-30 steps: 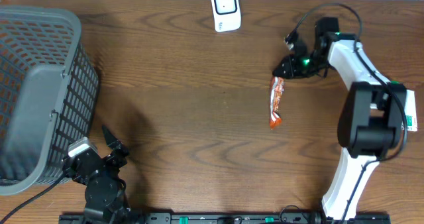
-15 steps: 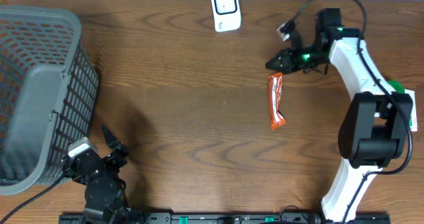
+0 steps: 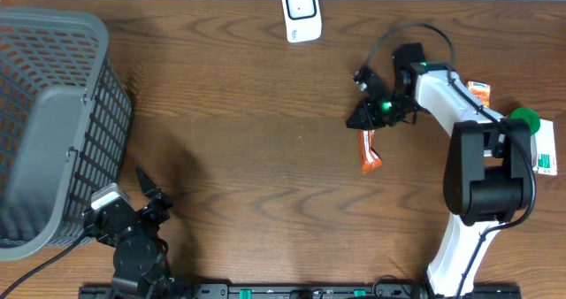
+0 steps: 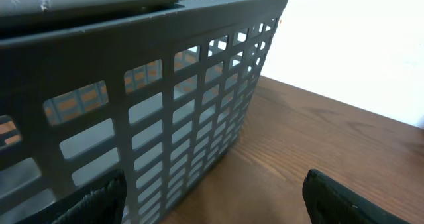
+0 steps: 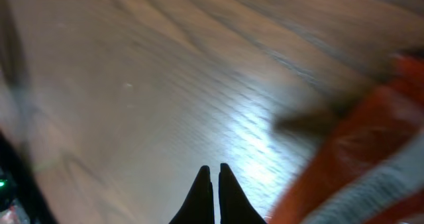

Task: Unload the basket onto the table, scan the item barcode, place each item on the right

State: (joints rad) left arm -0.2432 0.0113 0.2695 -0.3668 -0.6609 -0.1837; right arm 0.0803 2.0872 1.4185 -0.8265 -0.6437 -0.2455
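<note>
No scan is judged done yet. Nearest, the left gripper [image 4: 218, 203] is held spread and empty before the grey basket [image 4: 165, 111]. The orange snack packet [image 3: 369, 152] is seen flat on the table [image 3: 230, 113], ungrasped. Just beyond it, the right gripper [image 5: 213, 179] is pressed together on nothing. The scanner [image 3: 301, 12] is well apart, farthest back.

This is looking like a robotics lab's mock shop checkout. A shopping basket [image 3: 53, 113] is sitting at 9 o'clock on the wood-grain desk [image 3: 248, 149], a scanner [image 3: 301, 12] is standing at 12 o'clock, and two robot arms [image 3: 482, 175] are standing at 6 o'clock.
</note>
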